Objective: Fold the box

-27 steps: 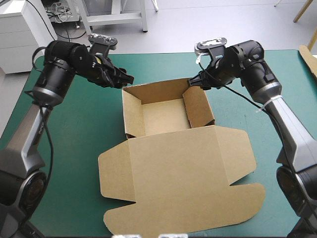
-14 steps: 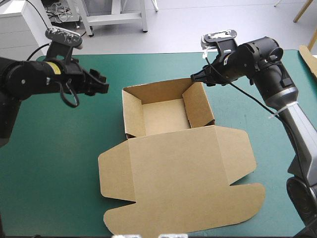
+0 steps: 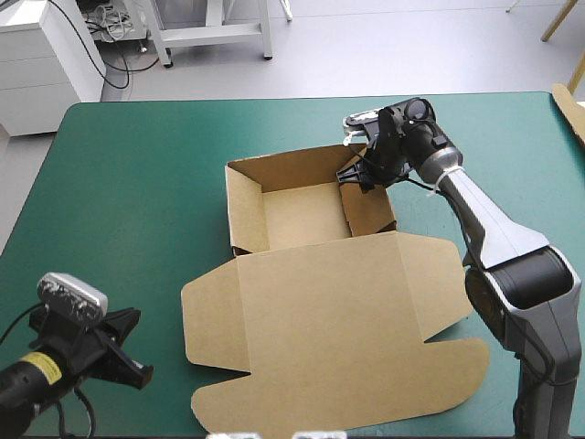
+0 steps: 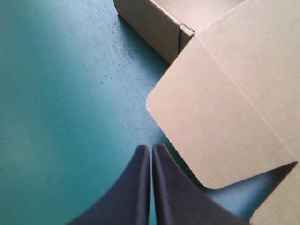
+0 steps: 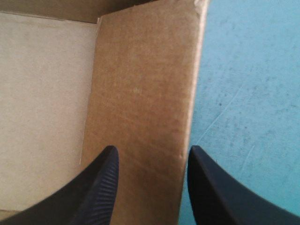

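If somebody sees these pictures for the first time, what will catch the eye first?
The brown box at the middle of the table: an open tray with its lid lying flat. The right pincer stands open astride the tray's right wall; the left pincer, shut, hangs near the lid's left flap.

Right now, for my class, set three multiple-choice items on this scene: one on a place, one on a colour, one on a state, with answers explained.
1. Where over the cover is the left gripper? A at its far edge; B by its near left corner; C at its right edge.
2. The table's colour? A teal-green; B red; C grey.
3. At the box's right wall, the right gripper's fingers are: A out of sight; B shut; C open.
Answers: B, the high view shows it there; A, plain in every view; C, the wall stands between the parted fingers.
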Robot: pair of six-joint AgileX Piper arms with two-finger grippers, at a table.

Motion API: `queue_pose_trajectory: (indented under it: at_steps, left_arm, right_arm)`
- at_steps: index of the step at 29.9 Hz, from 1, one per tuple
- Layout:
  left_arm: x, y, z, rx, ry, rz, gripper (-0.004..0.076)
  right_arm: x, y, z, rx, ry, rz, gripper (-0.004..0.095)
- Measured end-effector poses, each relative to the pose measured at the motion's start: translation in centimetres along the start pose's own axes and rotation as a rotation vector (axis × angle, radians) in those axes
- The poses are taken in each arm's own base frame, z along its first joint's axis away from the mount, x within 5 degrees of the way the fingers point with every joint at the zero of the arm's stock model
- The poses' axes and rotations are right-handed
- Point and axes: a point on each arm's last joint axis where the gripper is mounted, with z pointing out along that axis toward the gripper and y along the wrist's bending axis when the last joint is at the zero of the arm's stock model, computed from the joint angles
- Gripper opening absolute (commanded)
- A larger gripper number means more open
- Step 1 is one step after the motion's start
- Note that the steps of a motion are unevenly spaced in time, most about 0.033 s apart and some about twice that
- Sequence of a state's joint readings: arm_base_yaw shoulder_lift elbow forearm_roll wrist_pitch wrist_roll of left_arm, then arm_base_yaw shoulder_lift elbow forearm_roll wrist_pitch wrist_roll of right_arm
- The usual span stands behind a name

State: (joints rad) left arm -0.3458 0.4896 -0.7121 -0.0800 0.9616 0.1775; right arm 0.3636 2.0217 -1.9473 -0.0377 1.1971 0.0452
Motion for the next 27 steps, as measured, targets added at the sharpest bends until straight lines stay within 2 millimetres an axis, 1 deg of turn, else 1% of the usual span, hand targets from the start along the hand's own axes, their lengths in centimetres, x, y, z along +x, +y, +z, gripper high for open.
queue_pose_trajectory:
  at_steps: [2,4,5,6,9,10,12,15,18,21,22,25,27]
  left_arm:
    - [2.0,-0.3,-0.2,-0.006,-0.035,0.001,-0.0006]
    - [3.5,-0.5,-0.3,-0.01,-0.063,0.002,-0.0008]
    - [4.3,-0.6,-0.3,-0.011,-0.076,0.003,-0.0008]
    - [4.9,-0.6,-0.3,-0.013,-0.087,0.003,-0.0008]
    - [6.4,-0.9,-0.4,-0.018,-0.128,0.004,-0.0008]
    - [6.5,-0.9,-0.5,-0.021,-0.151,0.004,-0.0008]
    - [6.7,-0.9,-0.8,-0.025,-0.19,0.005,-0.0008]
    - [6.8,-1.0,-0.9,-0.027,-0.2,0.005,-0.0008]
    - [6.8,-0.9,-0.9,-0.027,-0.204,0.005,-0.0008]
    - [6.8,-0.9,-0.9,-0.028,-0.205,0.005,-0.0008]
    - [6.8,-0.9,-0.9,-0.028,-0.206,0.005,-0.0008]
    - [6.8,-0.9,-0.9,-0.027,-0.207,0.005,-0.0008]
    - [6.8,-0.9,-0.9,-0.027,-0.207,0.005,-0.0008]
  right_arm:
    - [0.0,0.0,1.3,0.001,0.024,-0.001,0.0422]
    - [0.0,0.1,2.3,0.0,0.044,-0.001,0.0378]
    - [0.0,0.1,2.8,0.001,0.052,-0.002,0.033]
    - [0.0,0.1,3.0,0.001,0.056,-0.002,0.0261]
    - [0.1,0.1,3.3,0.001,0.062,-0.002,0.0014]
    - [0.1,0.1,3.3,0.002,0.061,-0.004,-0.0016]
    - [0.0,0.1,3.3,0.007,0.059,-0.008,-0.0022]
    - [0.0,-0.2,3.3,0.007,0.053,-0.002,-0.0022]
    - [0.0,-1.1,3.4,0.0,0.052,0.021,-0.0021]
    - [0.0,-3.5,3.4,0.025,0.056,0.05,-0.0022]
    - [0.1,-4.8,3.4,0.039,0.058,0.067,-0.0022]
    - [0.7,-9.5,3.2,0.086,0.063,0.138,-0.0022]
    - [1.5,-13.2,3.0,0.122,0.068,0.199,-0.0022]
